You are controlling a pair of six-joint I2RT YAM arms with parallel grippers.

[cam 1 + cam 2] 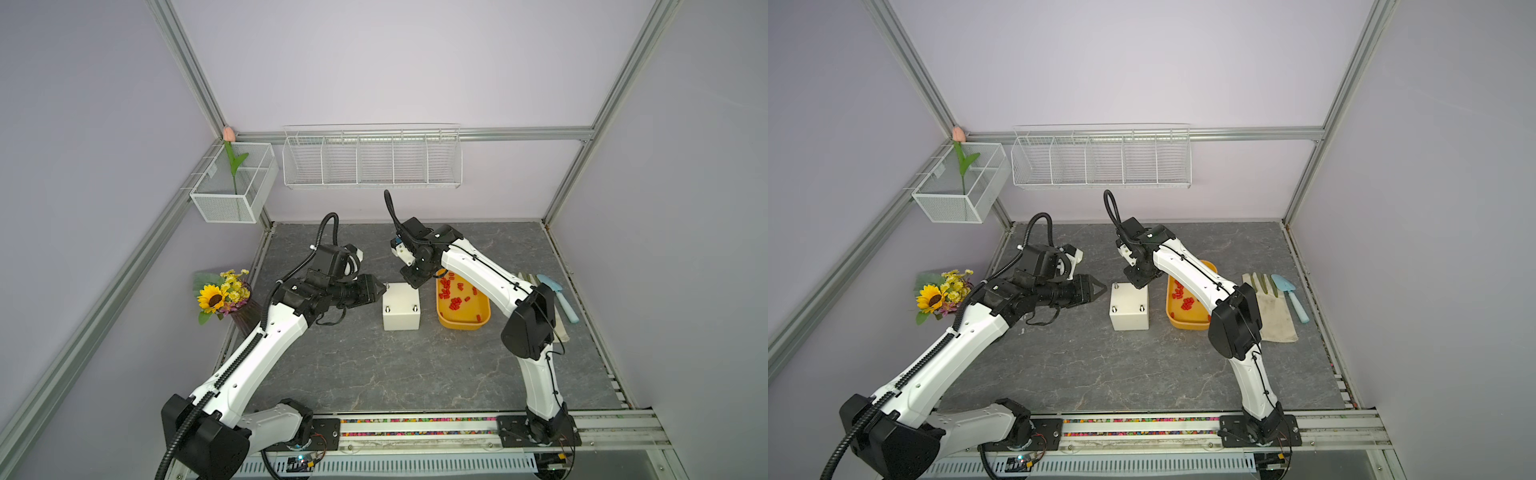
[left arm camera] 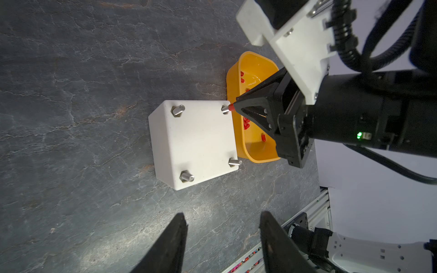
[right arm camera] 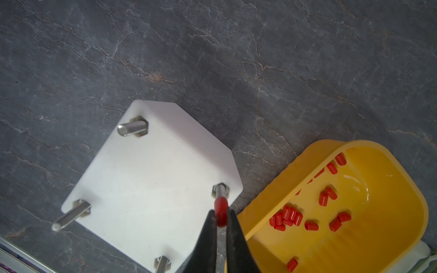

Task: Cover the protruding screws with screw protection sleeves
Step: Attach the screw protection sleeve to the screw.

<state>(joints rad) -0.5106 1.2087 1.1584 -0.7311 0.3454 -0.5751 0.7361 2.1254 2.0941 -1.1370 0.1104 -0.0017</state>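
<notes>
Sleeve clamped in right gripper; we see it meeting the tip of one screw on the white box, corner beside yellow tray. Left gripper jaws apart, empty.

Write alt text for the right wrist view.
The right gripper pinches a red sleeve at the tip of one corner screw on a white box. The other three screws are bare; a yellow tray of loose red sleeves sits beside the box.

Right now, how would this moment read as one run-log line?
right gripper: shut on red sleeve, sleeve at tip of screw nearest yellow tray | left gripper: open, empty | other three screws: bare
</notes>
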